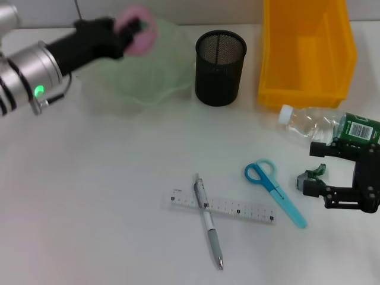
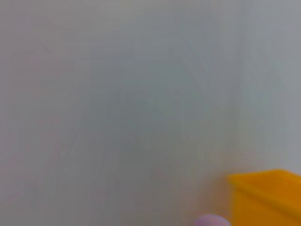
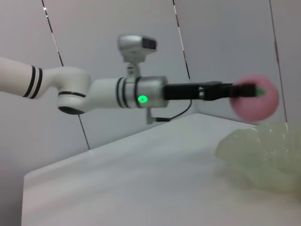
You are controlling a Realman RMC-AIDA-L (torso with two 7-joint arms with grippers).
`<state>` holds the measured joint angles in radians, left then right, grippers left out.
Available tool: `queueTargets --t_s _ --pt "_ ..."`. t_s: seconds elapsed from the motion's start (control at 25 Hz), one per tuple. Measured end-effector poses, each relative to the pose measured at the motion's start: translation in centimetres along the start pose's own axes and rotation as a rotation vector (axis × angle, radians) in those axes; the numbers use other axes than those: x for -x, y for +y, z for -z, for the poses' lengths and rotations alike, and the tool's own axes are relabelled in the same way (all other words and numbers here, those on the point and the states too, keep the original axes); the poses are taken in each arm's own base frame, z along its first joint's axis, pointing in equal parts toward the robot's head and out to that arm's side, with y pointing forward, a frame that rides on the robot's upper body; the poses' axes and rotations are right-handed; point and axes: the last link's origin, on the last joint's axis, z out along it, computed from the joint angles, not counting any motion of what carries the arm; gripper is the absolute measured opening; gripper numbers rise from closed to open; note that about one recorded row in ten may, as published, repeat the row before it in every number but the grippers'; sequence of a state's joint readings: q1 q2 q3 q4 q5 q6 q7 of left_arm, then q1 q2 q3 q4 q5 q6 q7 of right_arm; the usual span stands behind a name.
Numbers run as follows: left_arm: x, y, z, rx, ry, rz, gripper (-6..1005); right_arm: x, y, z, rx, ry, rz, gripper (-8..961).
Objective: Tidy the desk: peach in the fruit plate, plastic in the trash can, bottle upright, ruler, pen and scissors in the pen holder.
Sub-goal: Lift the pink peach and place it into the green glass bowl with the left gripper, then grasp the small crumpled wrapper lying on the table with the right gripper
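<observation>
My left gripper [image 1: 135,28] is shut on the pink peach [image 1: 139,31] and holds it above the pale green fruit plate [image 1: 142,77] at the back left. The right wrist view shows the peach [image 3: 256,96] held clear above the plate [image 3: 263,157]. My right gripper [image 1: 314,175] is open and rests at the right, next to the lying clear bottle [image 1: 323,124]. Blue scissors [image 1: 274,191], a clear ruler [image 1: 222,206] and a silver pen [image 1: 208,219] lying across it sit on the table's front middle. The black mesh pen holder [image 1: 220,67] stands at the back centre.
A yellow bin [image 1: 306,50] stands at the back right, and its corner shows in the left wrist view [image 2: 265,197]. The white table [image 1: 89,196] spreads out to the front left.
</observation>
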<state>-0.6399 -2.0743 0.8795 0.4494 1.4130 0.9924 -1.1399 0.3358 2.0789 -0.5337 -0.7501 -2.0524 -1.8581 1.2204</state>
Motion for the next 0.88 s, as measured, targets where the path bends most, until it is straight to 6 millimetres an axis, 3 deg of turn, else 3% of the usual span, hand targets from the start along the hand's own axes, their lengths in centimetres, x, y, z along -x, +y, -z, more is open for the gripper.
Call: queueTargets --t_s 0.24,0.44,0.8,0.88 --pt "0.1 -1.3 -1.7 -0.125 -0.066 -0.017 196 -0.1 0.1 -0.3 0.008 -0.007 -0.010 826" --pt "0.3 -1.3 -1.9 -0.135 -0.076 -0.032 269 -0.1 0.1 -0.3 0.009 -0.009 -0.015 827" --pt "0.5 -0.6 -1.4 -0.084 -0.049 -0.025 583 0.1 -0.1 -0.1 -0.014 -0.043 -0.018 826" --pt "0.6 0.6 0.2 0.021 0.011 -0.010 634 1.3 -0.3 0.6 -0.038 -0.106 -0.048 826"
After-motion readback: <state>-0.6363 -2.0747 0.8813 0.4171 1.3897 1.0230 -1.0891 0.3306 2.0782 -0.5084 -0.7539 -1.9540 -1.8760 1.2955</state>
